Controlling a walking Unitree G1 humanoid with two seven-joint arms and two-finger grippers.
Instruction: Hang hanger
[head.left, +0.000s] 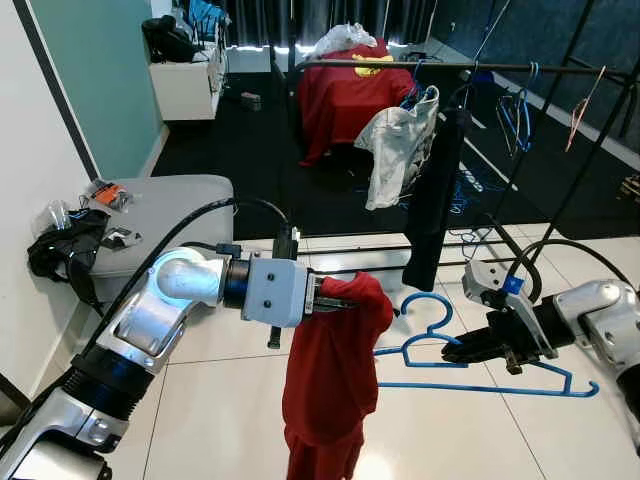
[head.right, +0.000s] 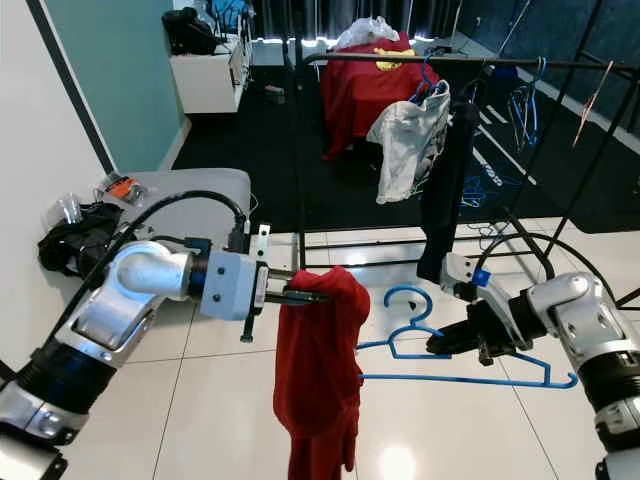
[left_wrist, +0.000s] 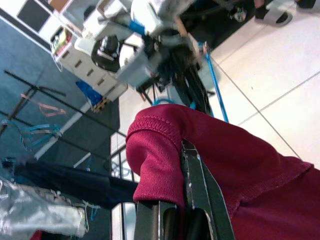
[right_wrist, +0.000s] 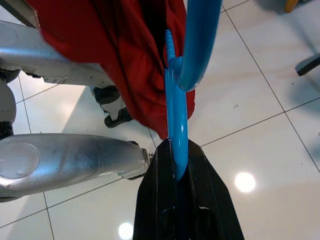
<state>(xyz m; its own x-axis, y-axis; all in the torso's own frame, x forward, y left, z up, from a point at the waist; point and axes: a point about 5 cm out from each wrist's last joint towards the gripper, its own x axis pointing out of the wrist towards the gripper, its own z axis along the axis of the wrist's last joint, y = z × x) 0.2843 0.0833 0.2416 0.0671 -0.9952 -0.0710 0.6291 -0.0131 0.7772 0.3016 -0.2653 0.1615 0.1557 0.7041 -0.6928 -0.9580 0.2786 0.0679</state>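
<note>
A blue plastic hanger (head.left: 470, 365) is held level above the white tiles, its hook (head.left: 425, 305) pointing toward the rack. My right gripper (head.left: 462, 350) is shut on the hanger's right shoulder. Left of it hangs a red garment (head.left: 330, 385), draped down from my left gripper (head.left: 345, 300), which is shut on its upper edge (left_wrist: 165, 165). The hanger's near arm reaches toward the red cloth; I cannot tell whether it is inside the garment. A black clothes rail (head.left: 450, 67) crosses the back right, above and behind both grippers.
On the rail hang a dark garment (head.left: 435, 195), a white shirt (head.left: 397, 150) and spare hangers (head.left: 515, 115). A grey bench (head.left: 160, 215) with clutter and a black bag (head.left: 65, 255) stands at the left wall. The rack's base bars (head.left: 400, 248) lie on the floor ahead.
</note>
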